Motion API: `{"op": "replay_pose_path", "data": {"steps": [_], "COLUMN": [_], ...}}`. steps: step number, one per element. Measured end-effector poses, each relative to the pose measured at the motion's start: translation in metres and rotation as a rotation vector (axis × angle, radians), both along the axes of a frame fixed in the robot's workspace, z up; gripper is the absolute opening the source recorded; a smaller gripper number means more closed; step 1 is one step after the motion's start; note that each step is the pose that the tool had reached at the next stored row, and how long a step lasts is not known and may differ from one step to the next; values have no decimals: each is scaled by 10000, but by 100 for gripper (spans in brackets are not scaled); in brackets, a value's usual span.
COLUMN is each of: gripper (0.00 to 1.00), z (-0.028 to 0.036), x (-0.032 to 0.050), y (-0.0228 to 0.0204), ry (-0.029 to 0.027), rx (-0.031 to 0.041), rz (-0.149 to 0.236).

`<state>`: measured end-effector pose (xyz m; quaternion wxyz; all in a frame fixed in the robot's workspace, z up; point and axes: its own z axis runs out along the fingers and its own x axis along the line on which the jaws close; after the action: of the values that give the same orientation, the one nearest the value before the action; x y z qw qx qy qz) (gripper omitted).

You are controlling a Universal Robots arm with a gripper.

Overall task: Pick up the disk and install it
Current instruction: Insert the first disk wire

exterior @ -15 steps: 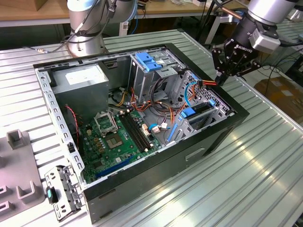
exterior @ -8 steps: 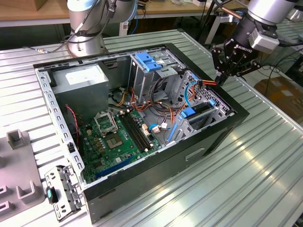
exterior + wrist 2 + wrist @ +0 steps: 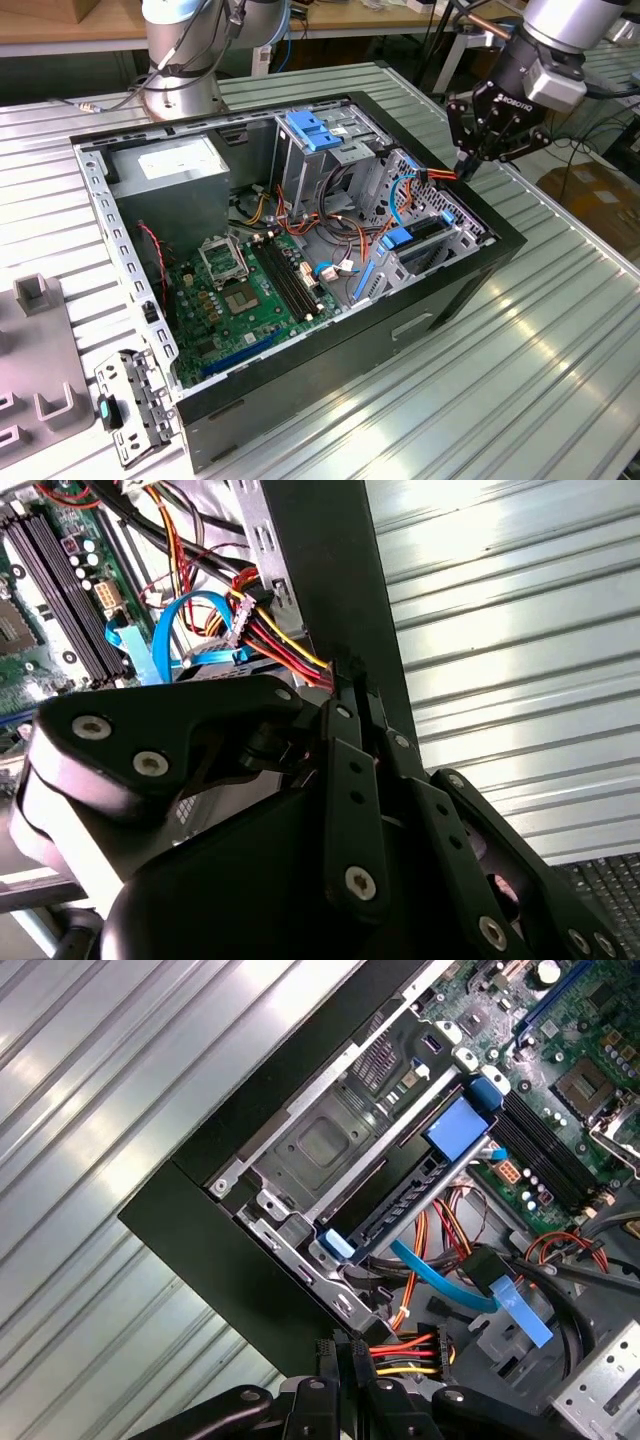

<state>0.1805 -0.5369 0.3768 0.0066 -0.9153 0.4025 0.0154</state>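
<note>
Ribbed metal table (image 3: pixel 560 330), fingers (image 3: pixel 466 166) pinching cables (image 3: pixel 440 175)

No legible text — except ROBOTIQ on the gripper.

1. arm (image 3: pixel 560 40) comes in from the upper corner on the exterior view's right, angled down and toward the exterior view's left
2. the wrist is tipped over, so the black gripper (image 3: pixel 468 168) points downward
3. fingers are pinched together at the tips, you can see the closed linkages in both wrist views (image 3: pixel 350 695) (image 3: pixel 350 1350)
4. a second arm base (image 3: pixel 185 50) stands upright at the back
</note>
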Motion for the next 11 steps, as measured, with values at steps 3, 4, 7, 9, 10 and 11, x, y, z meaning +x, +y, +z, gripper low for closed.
{"op": "replay_pose_path", "data": {"steps": [3, 4, 7, 9, 10, 11], "gripper": [16, 16, 16, 16, 16, 16], "z": [0, 0, 0, 0, 0, -1], "x": [0, -1, -30, -66, -105, -127], "y": [0, 0, 0, -1, -2, -2], "ry": [0, 0, 0, 0, 0, 0], "rx": [1, 1, 1, 1, 1, 1], "rz": [-513, -596, -740, -746, -747, -746]}}
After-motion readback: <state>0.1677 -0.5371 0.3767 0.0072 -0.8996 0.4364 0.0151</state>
